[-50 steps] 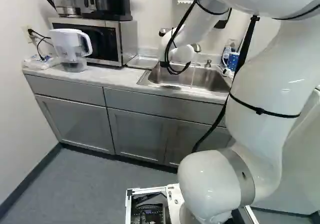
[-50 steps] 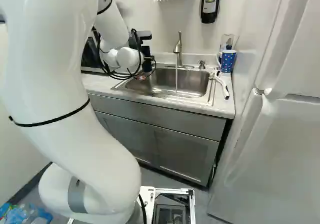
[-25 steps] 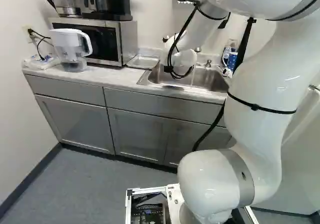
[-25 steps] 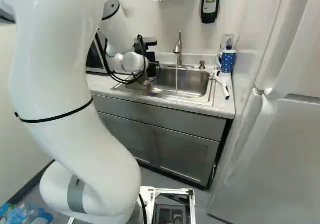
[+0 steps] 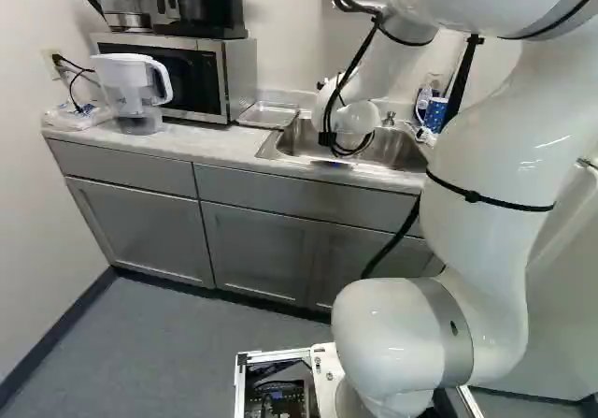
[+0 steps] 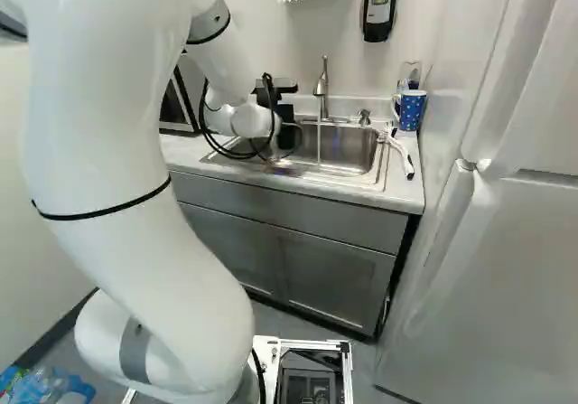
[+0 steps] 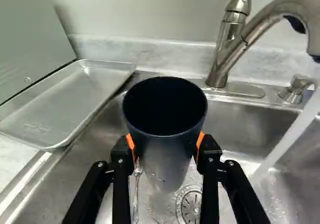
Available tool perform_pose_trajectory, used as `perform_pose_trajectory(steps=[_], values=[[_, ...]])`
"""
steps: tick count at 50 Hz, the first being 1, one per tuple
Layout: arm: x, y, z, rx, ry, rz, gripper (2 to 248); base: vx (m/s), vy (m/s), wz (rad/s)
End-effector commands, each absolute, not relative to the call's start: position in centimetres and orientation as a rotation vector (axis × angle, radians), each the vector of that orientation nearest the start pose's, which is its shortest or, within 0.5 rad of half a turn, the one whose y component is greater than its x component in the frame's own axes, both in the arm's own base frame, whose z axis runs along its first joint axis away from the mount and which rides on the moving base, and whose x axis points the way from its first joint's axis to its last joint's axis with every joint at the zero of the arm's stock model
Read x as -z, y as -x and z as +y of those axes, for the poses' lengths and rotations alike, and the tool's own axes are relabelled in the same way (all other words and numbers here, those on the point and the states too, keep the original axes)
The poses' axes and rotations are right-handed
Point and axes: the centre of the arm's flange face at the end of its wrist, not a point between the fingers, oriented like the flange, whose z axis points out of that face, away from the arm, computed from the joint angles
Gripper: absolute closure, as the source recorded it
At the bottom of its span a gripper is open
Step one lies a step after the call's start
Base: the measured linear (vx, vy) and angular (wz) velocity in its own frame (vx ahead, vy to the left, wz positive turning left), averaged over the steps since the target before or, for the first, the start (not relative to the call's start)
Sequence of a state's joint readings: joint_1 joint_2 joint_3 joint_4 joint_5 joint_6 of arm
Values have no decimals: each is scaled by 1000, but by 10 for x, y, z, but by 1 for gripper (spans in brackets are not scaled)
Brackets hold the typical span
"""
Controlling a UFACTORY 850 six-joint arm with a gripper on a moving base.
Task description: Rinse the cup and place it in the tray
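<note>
Arm [image 6: 117,142] shifted nearer running water [image 7: 287,136], jaws gripping cup [image 7: 167,134], over sink [image 7: 240,119]

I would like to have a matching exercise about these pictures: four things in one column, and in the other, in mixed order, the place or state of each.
1. cup
2. tray
3. faucet
4. mug

A. water is running
B. blue with white dots
C. held in the gripper
D. beside the sink, with nothing on it

Pairs: 1-C, 2-D, 3-A, 4-B
</note>
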State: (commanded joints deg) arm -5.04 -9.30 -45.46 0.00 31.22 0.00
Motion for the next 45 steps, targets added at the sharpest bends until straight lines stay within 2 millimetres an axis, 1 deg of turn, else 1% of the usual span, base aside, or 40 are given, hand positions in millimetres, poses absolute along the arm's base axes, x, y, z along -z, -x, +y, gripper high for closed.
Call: perform_pose_trajectory(steps=[4, 45], values=[[-455, -514, -52, 1759, 2666, 134, 125, 0, 0, 0], [-455, -480, -113, 1785, 2719, 315, 125, 0, 0, 0]])
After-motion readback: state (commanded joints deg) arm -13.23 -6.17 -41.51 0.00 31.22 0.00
